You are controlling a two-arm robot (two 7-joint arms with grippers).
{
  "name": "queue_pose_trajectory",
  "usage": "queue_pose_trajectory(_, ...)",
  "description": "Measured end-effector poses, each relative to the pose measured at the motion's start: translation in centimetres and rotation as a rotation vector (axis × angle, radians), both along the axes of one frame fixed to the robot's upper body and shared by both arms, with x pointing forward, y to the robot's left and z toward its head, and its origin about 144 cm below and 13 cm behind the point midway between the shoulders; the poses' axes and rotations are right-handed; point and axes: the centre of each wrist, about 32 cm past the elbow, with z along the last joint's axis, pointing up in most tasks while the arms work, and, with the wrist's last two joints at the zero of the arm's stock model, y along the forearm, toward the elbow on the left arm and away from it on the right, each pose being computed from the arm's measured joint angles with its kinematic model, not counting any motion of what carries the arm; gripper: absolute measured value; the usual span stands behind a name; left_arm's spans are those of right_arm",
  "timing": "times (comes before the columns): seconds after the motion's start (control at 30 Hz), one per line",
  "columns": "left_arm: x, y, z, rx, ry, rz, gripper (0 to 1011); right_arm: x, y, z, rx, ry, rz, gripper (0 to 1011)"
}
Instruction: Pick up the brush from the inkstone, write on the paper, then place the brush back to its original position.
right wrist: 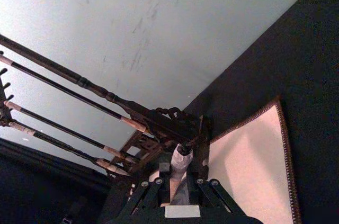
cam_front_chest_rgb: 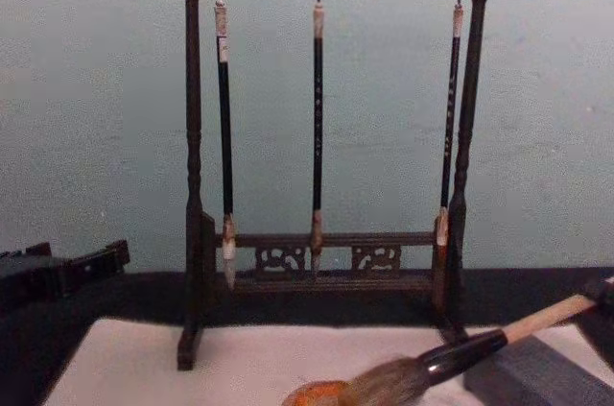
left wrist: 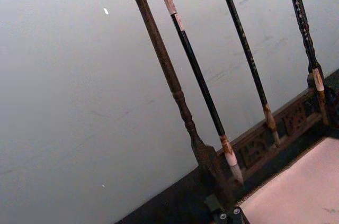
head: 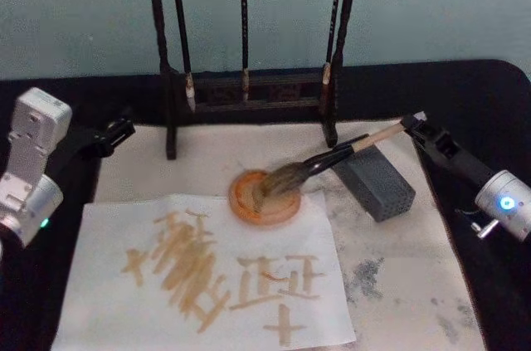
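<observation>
Brush lies bristles in the orange inkstone, handle propped across the grey block, right tool clamped on the handle's end; paper written, so release gently, retreat straight; left tool idle, open and empty.

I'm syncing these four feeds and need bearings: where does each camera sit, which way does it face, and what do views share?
Head: high, looking down at the paper, brush on the inkstone; left gripper and right gripper at the sides.
Chest: low, facing forward at the rack; left gripper at the edge.
Left wrist: looks up the rack.
Right wrist: along its gripper holding the brush handle.
All four share the rack.
</observation>
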Motion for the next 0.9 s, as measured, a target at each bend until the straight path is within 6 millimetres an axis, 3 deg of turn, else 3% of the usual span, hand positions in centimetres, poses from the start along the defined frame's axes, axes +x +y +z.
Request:
queue_pose_trajectory(0.23,0.0,0.0,0.0,0.0,0.0,0.0,1002,0.0,0.0,0.0,-0.002,0.001,0.0,194)
queue_pose_trajectory(0.9,0.0,0.0,0.0,0.0,0.0,0.0,1000,-1.1,0.2,1.4,-0.058,-0.007,-0.008,840)
